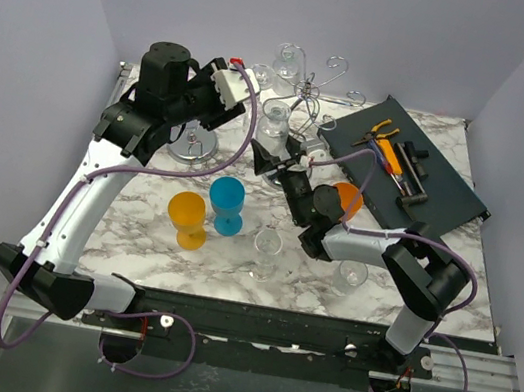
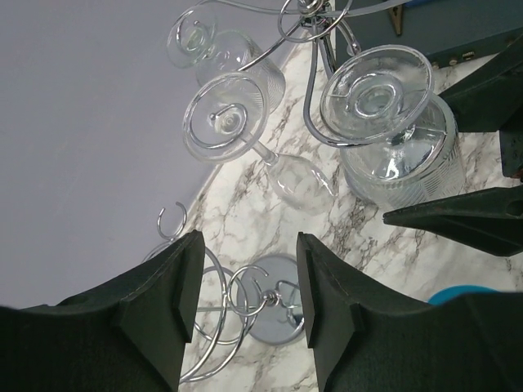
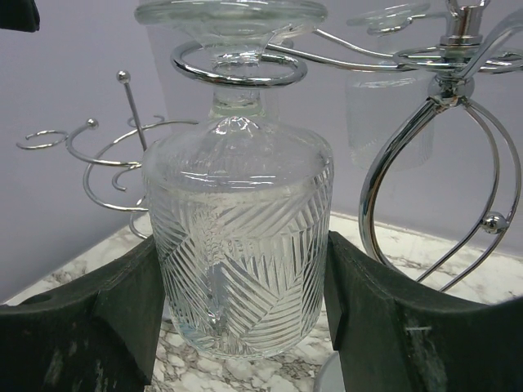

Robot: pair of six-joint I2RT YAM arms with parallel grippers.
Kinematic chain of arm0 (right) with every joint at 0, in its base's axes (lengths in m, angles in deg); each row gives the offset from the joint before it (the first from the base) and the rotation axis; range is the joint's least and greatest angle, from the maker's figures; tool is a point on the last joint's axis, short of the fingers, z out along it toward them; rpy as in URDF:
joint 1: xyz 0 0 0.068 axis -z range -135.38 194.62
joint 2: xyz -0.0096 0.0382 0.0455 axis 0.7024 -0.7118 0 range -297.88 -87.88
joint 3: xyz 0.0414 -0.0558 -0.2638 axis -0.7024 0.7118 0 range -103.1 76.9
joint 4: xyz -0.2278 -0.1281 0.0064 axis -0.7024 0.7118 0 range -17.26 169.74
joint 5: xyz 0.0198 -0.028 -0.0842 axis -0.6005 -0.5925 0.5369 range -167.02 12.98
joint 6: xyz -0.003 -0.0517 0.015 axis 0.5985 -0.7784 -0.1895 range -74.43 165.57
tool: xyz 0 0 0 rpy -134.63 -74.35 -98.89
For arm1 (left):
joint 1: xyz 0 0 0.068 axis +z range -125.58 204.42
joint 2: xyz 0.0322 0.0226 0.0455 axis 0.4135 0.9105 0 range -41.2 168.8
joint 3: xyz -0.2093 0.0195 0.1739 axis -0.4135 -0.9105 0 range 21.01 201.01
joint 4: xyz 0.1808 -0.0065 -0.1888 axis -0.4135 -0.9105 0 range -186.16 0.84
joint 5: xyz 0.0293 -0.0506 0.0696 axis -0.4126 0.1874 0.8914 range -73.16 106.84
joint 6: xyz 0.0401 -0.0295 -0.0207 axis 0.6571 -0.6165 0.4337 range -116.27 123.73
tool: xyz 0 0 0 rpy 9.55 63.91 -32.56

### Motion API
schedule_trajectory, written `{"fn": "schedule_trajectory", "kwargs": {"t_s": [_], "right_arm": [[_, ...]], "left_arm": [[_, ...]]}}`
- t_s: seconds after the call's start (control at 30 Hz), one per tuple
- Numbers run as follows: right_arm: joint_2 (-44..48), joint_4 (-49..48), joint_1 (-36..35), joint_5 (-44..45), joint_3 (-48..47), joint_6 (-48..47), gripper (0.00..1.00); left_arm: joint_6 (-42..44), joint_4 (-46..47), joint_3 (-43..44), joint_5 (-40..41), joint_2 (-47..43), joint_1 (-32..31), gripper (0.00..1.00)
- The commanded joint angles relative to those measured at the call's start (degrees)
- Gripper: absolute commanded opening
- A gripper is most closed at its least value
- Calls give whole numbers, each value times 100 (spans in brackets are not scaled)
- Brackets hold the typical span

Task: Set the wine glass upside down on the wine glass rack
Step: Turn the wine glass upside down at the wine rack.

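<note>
**Glass Held Upside Down at the Rack**

The wine glass (image 3: 241, 245) is upside down. Its thin stem sits inside a ring of the wine glass rack (image 3: 458, 90), and its flat foot is a little above the ring. The silver rack stands near the back edge of the table (image 1: 135, 224), about in the middle.

The right gripper (image 3: 241, 286) is clamped on the round bowl of the glass, with one black finger pressed on each side.

The left gripper (image 2: 249, 253) is up over the back left part of the table. Its fingers are apart and hold nothing. Under it stands a second rack (image 2: 274, 314) with a round shiny base.

Two other glasses (image 2: 225, 114) hang on the wine glass rack.

A blue cup (image 1: 227, 205) and an orange cup (image 1: 187, 218) stand close together nearer the front edge.
</note>
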Motion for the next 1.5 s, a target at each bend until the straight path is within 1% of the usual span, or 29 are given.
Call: {"fn": "schedule_trajectory", "kwargs": {"t_s": [0.0,0.03,0.07,0.13,0.17,0.2,0.27,0.33,0.43,0.57,0.63,0.77,0.9,0.97,1.07,1.2,1.27,1.33,1.47], "right_arm": [[233,-729,-72,352,-11,33,1],[220,-696,-72,424,-6,51,4],[201,-666,-72,463,8,75,11],[163,-660,-72,523,59,128,35],[157,-611,-72,524,72,180,44],[155,-547,-72,522,87,217,51],[181,-398,-76,501,83,289,60],[231,-237,-72,436,72,305,71],[348,66,-72,345,20,293,81],[598,575,-73,267,14,309,98],[792,879,-72,252,106,309,100],[1452,2120,-72,264,216,909,100],[2289,3680,-72,110,328,1344,99],[2650,4701,-72,-15,47,1520,96],[2977,6382,-74,-331,-698,1708,92],[2952,8478,-74,-687,-2070,1750,84],[2838,9162,-73,-614,-2812,1718,80],[2618,9691,-62,-466,-3499,1595,79],[1981,10341,-1,56,-4741,987,75]], "left_arm": [[-98,-61,124,180,17,6,54],[-103,-59,121,186,2,6,54],[-110,-54,124,192,7,6,54],[-141,-57,135,204,4,6,55],[-151,-58,128,201,8,6,55],[-172,-58,133,202,8,6,55],[-208,-61,150,207,11,6,56],[-218,-63,153,200,3,-1,56],[-237,-57,155,205,16,3,56],[-275,-68,179,211,10,6,56],[-283,-70,164,211,5,6,56],[-355,-85,192,174,-27,6,57],[-496,-170,280,91,-50,6,57],[-594,-199,332,60,-55,6,58],[-778,-242,412,41,-30,6,59],[-937,-337,543,-8,-6,6,61],[-1000,-366,594,2,-1,6,61],[-1031,-403,609,-10,-12,6,61],[-1058,-472,623,-2,-54,6,61]]}}
